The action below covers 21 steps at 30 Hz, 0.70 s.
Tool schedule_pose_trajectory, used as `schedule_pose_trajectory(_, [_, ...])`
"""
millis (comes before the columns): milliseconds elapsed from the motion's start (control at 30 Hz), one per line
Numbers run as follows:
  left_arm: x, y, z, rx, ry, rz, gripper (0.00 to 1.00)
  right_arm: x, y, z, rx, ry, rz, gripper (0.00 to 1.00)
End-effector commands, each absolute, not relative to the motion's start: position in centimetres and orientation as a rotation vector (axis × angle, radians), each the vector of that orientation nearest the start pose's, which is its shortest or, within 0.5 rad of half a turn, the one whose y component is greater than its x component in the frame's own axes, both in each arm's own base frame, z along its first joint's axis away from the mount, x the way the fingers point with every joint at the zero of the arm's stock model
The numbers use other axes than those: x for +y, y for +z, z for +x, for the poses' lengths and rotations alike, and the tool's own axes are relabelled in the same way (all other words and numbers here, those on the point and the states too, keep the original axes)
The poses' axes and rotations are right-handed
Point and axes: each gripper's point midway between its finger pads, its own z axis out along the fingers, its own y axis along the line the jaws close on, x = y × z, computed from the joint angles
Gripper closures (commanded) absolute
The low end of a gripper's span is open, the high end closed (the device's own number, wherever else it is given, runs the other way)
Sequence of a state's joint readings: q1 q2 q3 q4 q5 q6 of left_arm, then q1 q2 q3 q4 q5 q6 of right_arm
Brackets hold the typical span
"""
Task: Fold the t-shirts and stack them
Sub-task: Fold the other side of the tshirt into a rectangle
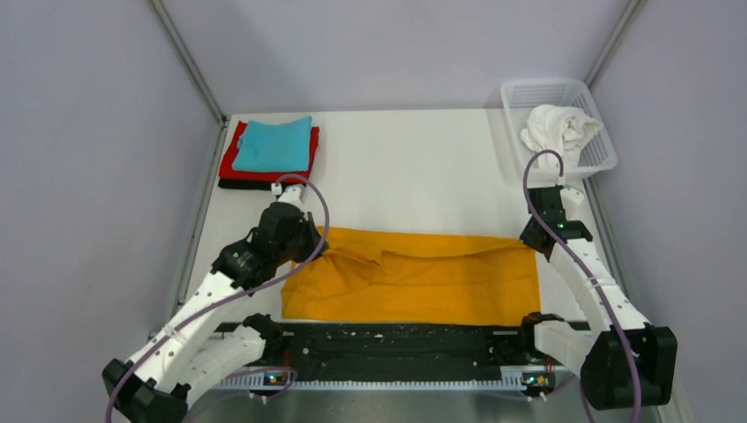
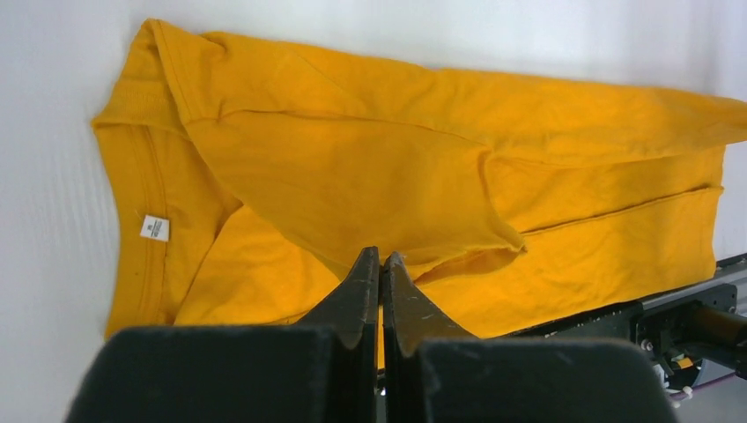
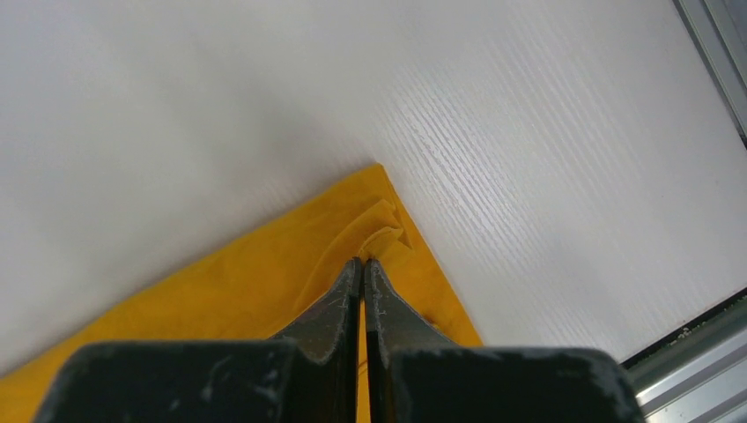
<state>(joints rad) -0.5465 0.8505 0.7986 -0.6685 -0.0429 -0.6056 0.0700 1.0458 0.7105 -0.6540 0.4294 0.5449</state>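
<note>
The orange t-shirt (image 1: 414,278) lies flat across the near half of the table, partly folded, with its collar and label at the left. It also shows in the left wrist view (image 2: 352,176) and the right wrist view (image 3: 264,282). My left gripper (image 1: 310,245) (image 2: 380,256) is shut on a fold at the shirt's far left edge. My right gripper (image 1: 536,242) (image 3: 362,262) is shut on the puckered far right corner. The teal t-shirt (image 1: 275,144) lies folded on the red t-shirt (image 1: 231,159) and the black t-shirt (image 1: 242,183) at the far left. The white t-shirt (image 1: 557,130) is crumpled in the basket.
The white mesh basket (image 1: 546,86) stands at the far right corner. A black rail (image 1: 396,352) runs along the table's near edge between the arm bases. Grey walls enclose the table on the left, right and far sides.
</note>
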Motion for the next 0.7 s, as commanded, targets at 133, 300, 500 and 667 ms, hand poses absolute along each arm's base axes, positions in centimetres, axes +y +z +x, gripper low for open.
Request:
schedule_pose_trajectory(133, [-13.7,15.0,18.1,2.381,-0.578,-0.162,1.00,-3.4,9.3,23.0,2.326,-0.260,0.789,1.00])
schedule_pose_trajectory(300, [-13.7,11.7,14.7,2.512,-0.646,-0.252,1.00,-3.4,7.6,21.4,2.364,-0.277,0.855,0.99])
schedule_pose_trajectory(500, [-14.1,11.0,10.7,2.576,-0.821,-0.419,0.77,-3.4,8.7,21.2,2.291,-0.245,0.961,0.57])
schedule_pose_trajectory(667, [-13.7,12.5,10.7,2.513,-0.831,-0.377,0.11,-2.8,11.9,23.1,2.195,-0.135,0.867,0.14])
